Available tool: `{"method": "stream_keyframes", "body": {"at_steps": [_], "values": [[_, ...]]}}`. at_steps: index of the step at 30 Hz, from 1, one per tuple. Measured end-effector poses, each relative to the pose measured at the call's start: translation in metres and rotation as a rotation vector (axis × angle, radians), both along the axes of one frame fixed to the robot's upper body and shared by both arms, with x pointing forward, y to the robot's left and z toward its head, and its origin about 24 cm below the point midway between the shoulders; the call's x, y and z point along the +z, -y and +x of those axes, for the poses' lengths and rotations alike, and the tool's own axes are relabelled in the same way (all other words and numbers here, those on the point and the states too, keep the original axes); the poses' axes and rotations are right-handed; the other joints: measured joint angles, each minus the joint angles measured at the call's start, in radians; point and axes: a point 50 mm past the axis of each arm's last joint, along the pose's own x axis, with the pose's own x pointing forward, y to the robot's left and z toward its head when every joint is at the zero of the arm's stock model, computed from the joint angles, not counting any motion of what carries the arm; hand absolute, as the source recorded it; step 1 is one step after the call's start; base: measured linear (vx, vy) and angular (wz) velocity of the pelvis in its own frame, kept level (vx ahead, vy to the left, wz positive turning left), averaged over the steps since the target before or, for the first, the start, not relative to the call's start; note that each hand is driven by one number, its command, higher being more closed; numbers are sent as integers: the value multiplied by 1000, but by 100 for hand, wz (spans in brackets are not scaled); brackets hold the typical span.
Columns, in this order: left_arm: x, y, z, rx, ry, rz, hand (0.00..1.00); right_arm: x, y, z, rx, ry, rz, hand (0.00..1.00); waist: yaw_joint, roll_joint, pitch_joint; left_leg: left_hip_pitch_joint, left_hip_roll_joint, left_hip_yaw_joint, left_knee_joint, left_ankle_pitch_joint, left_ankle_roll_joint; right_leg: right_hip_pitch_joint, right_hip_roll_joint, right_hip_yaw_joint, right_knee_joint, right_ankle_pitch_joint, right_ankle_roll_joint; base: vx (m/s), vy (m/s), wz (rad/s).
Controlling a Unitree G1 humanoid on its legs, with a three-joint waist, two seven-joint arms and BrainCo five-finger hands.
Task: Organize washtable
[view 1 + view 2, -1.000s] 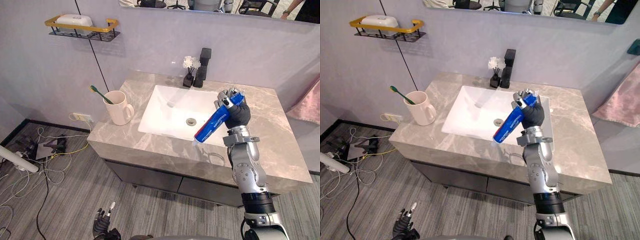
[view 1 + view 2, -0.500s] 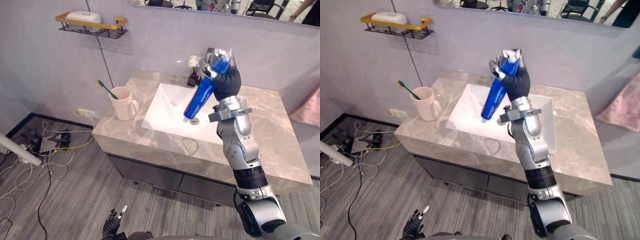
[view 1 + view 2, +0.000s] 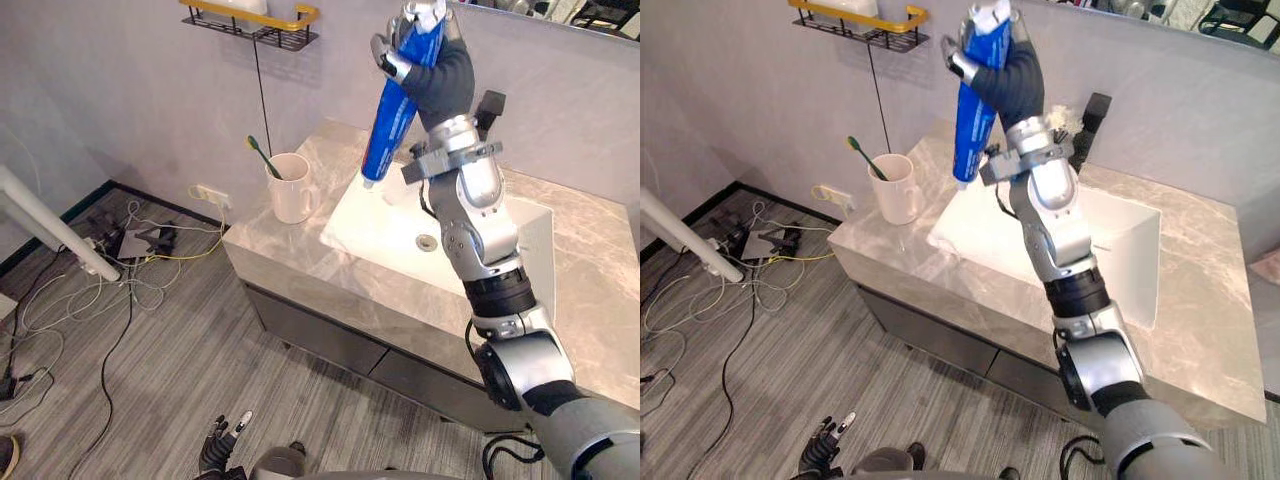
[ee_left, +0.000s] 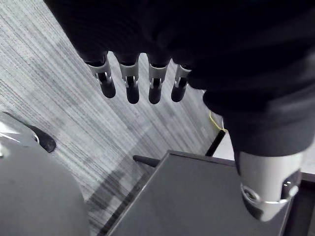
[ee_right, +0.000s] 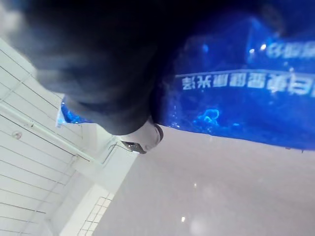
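Blue plastic toothpaste tube [image 3: 392,110] is getting carried up and left, right hand [image 3: 440,75] curling tight around it, now hanging high above the grey marble counter [image 3: 285,262], probably heading for the cream mug [image 3: 293,190].

**Surface Materials and Finishes**

Counter [image 3: 600,275]: grey veined stone, polished.
Basin [image 3: 380,225], set in the counter: white, smooth, glossy.
Mug [image 3: 292,189], left of the basin: cream, glazed.
Faucet [image 3: 488,107], behind the basin: matt black.
Toothpaste tube [image 3: 391,103], above the basin: glossy blue plastic.
Floor [image 3: 150,340], below the basin: grey, grained.
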Motion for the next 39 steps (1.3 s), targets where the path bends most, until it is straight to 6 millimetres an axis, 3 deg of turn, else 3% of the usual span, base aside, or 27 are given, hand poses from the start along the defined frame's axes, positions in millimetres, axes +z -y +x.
{"method": "stream_keyframes", "body": {"at_steps": [9,14,26,39], "values": [[-1,1,1,-72,-17,22,0,15,-1,15,-95,-16,-22,100,51,1,33,-29,-7,-31,21,0,0,-3,-2,-27,-2,0,0,-28,7,10],[-2,0,0,-79,-26,25,0,24,-4,20,-128,-19,-15,100,54,1,48,-50,-9,-44,37,0,0,-6,-2,-48,-2,0,0,-31,7,11],[-3,-2,-2,-147,-51,43,0,27,-14,34,-210,-66,-56,100,102,1,83,-80,-8,-53,48,4,-6,-23,1,-60,-4,-4,-3,-19,1,2],[-3,-2,-1,-171,-48,52,0,30,-23,40,-247,-90,-100,100,111,-9,117,-111,-10,-81,56,5,-8,-35,3,-90,-4,-5,-3,-11,10,7]]}}
